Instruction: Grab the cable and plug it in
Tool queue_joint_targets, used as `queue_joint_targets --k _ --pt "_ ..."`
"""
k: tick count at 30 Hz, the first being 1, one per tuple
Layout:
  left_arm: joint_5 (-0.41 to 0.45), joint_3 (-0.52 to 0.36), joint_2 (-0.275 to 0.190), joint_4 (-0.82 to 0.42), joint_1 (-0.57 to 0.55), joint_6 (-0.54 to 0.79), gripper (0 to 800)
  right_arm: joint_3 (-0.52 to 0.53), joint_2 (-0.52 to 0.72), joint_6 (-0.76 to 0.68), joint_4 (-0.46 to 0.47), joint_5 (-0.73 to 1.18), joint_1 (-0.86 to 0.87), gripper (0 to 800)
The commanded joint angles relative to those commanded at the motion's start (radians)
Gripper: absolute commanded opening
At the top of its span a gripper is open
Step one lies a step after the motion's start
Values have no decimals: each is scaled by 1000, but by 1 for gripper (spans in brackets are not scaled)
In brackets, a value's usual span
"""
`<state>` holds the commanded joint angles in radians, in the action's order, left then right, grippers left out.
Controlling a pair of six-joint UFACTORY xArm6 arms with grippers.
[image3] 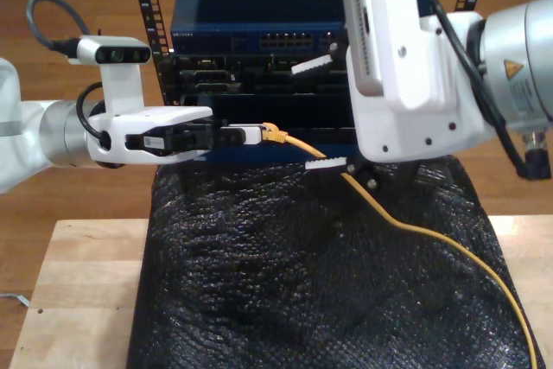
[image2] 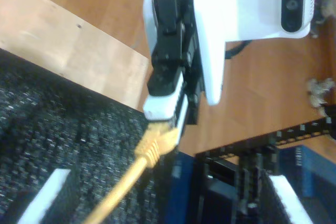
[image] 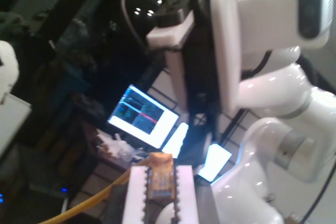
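The yellow-orange cable (image3: 415, 231) runs from the exterior view's lower right across the black mat up to its plug (image3: 275, 134). My first gripper (image3: 251, 134), on the arm at the exterior view's left, is shut on that plug end just in front of the rack. The first wrist view shows the plug (image: 159, 182) clamped between its white fingers (image: 135, 195). My second gripper (image3: 318, 115), on the big arm at the exterior view's right, stands open. In its wrist view the cable (image2: 123, 187) passes between its spread fingers (image2: 52, 195), with my first gripper (image2: 165, 114) ahead.
A blue network switch (image3: 259, 19) with a row of ports (image3: 294, 41) sits atop the dark rack (image3: 225, 84) behind both grippers. A black mat (image3: 285, 283) covers the wooden table (image3: 69, 300). Lit monitors (image: 142, 116) show behind the second arm.
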<state>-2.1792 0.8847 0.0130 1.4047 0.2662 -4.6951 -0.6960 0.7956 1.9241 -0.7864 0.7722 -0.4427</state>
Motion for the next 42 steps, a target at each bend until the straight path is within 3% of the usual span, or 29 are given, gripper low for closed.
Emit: queue_joint_targets --k 6,20,25,35,39,42 --pt "-18 -2 35 2 0 -41 7 11 6 3 0 -29 -37 791" --pt "-77 0 52 32 0 -74 7 40 18 20 3 -54 -84 730" --pt "-84 -2 52 31 -2 -91 7 43 18 20 3 -55 -84 625" --pt "-84 -3 58 29 -2 -107 8 49 28 18 0 -75 -91 519" --pt "-94 -3 63 28 -5 -109 9 66 29 17 0 -143 -109 367" --pt "-98 -2 64 28 -5 -109 13 69 26 15 0 -147 -129 364"
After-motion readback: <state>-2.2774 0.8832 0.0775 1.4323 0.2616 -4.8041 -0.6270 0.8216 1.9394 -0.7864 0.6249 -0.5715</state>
